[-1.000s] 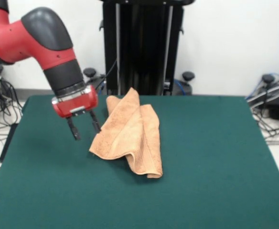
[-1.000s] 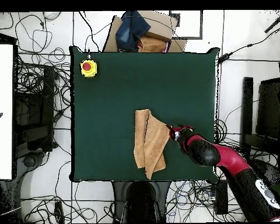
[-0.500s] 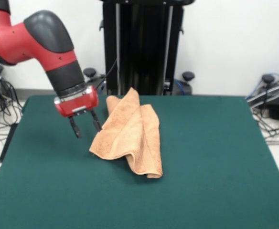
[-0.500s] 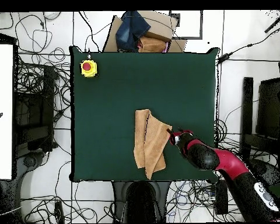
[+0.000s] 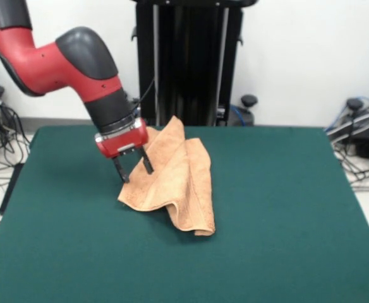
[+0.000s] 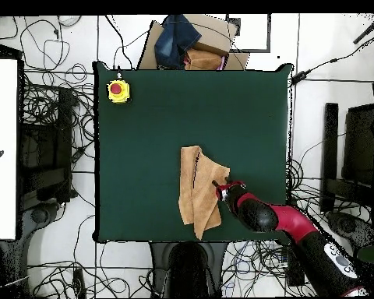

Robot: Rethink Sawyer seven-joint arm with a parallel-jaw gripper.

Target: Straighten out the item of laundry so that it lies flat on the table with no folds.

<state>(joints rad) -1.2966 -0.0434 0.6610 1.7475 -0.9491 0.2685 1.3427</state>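
Jaws (image 5: 134, 170) spread over folded towel (image 5: 172, 180) edge, yellow button box (image 6: 118, 90) far corner

Item count: one towel (image 5: 172, 180), folded over on itself; one table (image 5: 285, 227) covered in dark green cloth; one red and black arm (image 5: 64, 60); one gripper (image 5: 133, 170) with two dark fingers (image 5: 146, 162) set apart. The overhead view adds one yellow box with a red button (image 6: 118, 90) at a table corner and one cardboard box (image 6: 209, 48) beyond the table's edge.
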